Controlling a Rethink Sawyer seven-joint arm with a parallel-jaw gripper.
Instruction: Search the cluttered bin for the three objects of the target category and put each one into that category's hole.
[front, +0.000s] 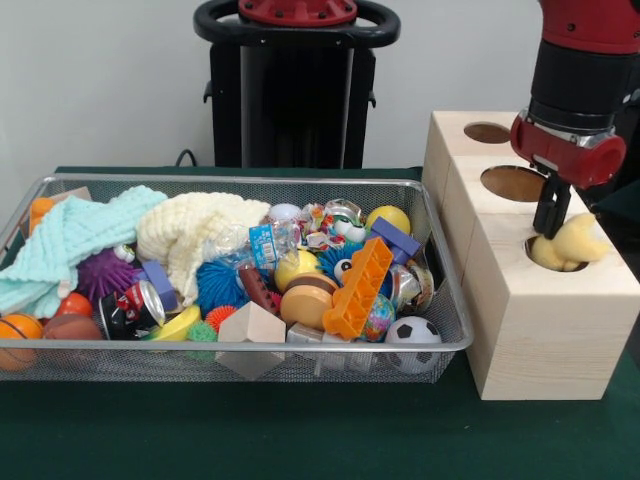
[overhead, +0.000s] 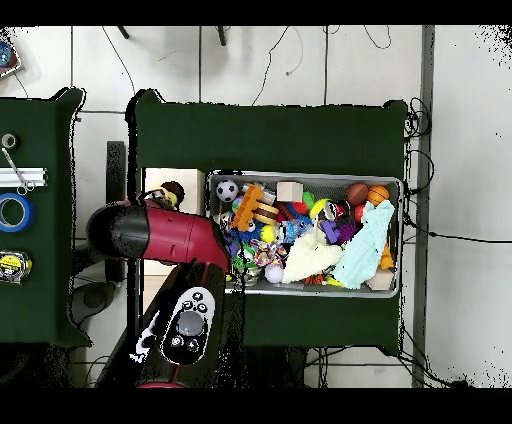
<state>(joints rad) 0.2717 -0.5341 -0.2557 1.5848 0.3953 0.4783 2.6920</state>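
The wire mesh bin (front: 240, 346) lies on the green table, crammed with toys, balls and cloths; it also shows in the overhead view (overhead: 304, 176). To its right stands the pine-wood block (front: 540, 330) with three round holes. A yellow soft toy (front: 574, 242) sits in the hole (front: 535, 244) nearest the camera and sticks up out of it. My gripper (front: 550, 228) hangs straight over that hole, its tip at the toy. In the overhead view the arm (overhead: 165, 235) hides the gripper and most of the block (overhead: 152, 180).
Two more holes (front: 512, 183) (front: 487, 132) lie open further back on the block. In the bin are an orange plastic block (front: 358, 290), a small football (front: 413, 333), a mint cloth (front: 80, 235), a cream cloth (front: 195, 228) and a wooden cube (front: 250, 328).
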